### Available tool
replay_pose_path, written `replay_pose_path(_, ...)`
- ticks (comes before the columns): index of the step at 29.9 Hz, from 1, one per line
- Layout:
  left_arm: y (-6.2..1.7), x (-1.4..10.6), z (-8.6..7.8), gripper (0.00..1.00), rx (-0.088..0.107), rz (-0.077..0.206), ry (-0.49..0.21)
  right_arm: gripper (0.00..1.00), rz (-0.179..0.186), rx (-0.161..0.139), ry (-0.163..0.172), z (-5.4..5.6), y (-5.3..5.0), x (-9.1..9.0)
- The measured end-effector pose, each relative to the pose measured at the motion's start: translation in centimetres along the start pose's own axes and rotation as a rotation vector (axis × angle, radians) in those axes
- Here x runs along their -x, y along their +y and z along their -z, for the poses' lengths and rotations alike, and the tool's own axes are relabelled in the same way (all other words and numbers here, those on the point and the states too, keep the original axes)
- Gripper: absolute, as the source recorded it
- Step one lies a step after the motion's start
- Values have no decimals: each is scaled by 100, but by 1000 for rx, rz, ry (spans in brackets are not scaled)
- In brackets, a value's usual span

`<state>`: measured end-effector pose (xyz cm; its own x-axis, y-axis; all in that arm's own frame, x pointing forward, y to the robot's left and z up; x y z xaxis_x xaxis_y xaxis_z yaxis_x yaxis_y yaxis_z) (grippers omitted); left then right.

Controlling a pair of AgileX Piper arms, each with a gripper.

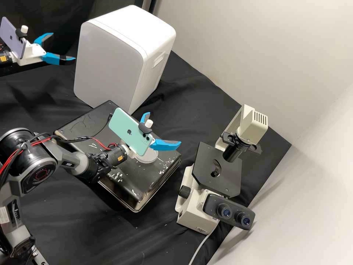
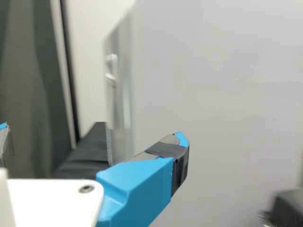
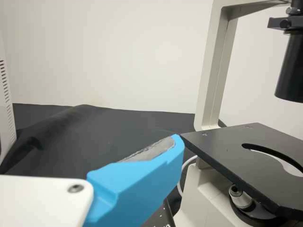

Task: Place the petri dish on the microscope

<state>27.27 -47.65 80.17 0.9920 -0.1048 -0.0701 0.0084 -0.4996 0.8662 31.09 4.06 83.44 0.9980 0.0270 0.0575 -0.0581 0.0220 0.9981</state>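
- The pick-up is, I think, not yet made: the petri dish [image 1: 149, 157] lies flat on the black tray [image 1: 147, 186], and no finger is touching it.
- The right gripper [image 1: 165, 127] hangs just above the dish and points to about 3 o'clock, toward the microscope [image 1: 206, 209].
- Its two blue fingers stand wide apart and there is nothing between them. In its wrist view one finger [image 3: 142, 184] shows in front of the black stage [image 3: 246, 151].
- The next move, in my judgement, is to lower this gripper so the fingers come on both sides of the dish rim. Then it should close gently, because the dish looks thin and low and could slip or tilt.
- After that, the dish must travel toward 3 o'clock and be set down over the opening of the stage [image 1: 215, 173], under the dark condenser, without hitting it.
- The left gripper [image 1: 62, 46] is far away, at about 10 o'clock from the tray and beside the white box [image 1: 121, 55]. It is also spread wide and holds nothing.
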Motion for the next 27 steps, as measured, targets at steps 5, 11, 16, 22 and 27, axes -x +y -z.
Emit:
replay_pose_path(5,-19,165,-89,100,5,8,-34,100,0,0,0,0,0,0)
replay_pose_path(11,-1,388,-220,100,21,-2,-94,100,0,0,0,0,0,0)
replay_pose_path(16,-15,590,-340,100,25,-10,-162,100,0,0,0,0,0,0)
replay_pose_path(22,-96,809,-421,100,33,-10,-229,100,0,0,0,0,0,0)
replay_pose_path(27,-168,916,-481,100,49,0,-268,100,0,0,0,0,0,0)
